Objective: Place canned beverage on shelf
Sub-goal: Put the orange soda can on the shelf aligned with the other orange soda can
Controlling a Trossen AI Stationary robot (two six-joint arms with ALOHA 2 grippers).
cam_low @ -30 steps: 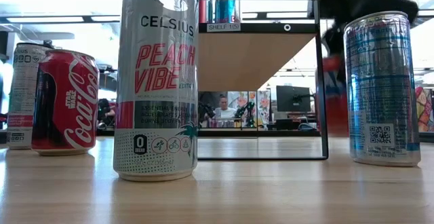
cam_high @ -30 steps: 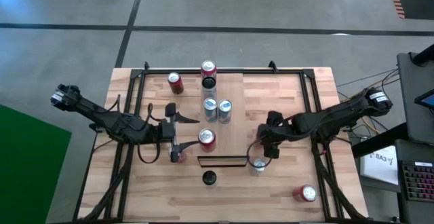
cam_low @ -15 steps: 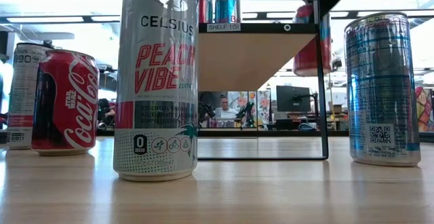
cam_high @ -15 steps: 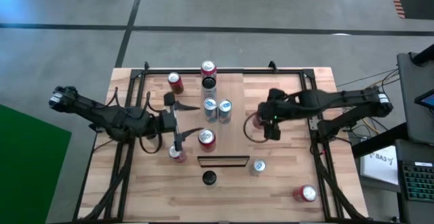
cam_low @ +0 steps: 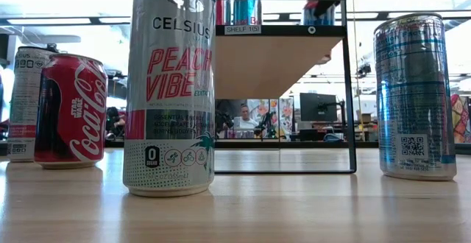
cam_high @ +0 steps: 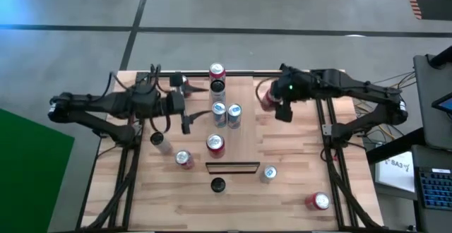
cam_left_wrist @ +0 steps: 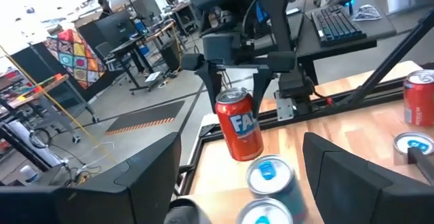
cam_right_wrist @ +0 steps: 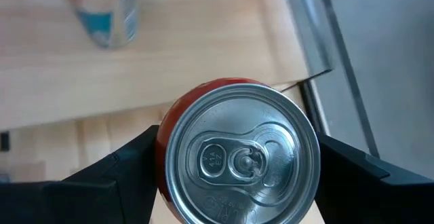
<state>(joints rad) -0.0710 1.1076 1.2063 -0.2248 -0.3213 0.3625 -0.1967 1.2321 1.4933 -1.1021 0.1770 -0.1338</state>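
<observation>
My right gripper is shut on a red can and holds it high over the table's far right part, to the right of the shelf. The shelf is a raised light wood board. Several cans stand on it, among them two silver-blue ones and a red one. In the low view the held can shows at about the height of the shelf top. My left gripper hovers open, left of the shelf, its fingers pointing at the shelf cans with nothing between them. My right gripper pinches the red can between its two fingers, one on each side of its upper wall, just below the rim. The fingers come slanting down from above. The can hangs upright below them, clear of table and shelf.
On the tabletop stand a red can, a pale can, a tall black-topped can, a silver-blue can and a red can near the right front corner. A black frame runs along the table's sides.
My right gripper has risen and carried the red can from beside the shelf's near end toward the table's far edge, the can staying upright. My left gripper has lifted, moved toward the far edge along the shelf's left side, and rolled somewhat.
</observation>
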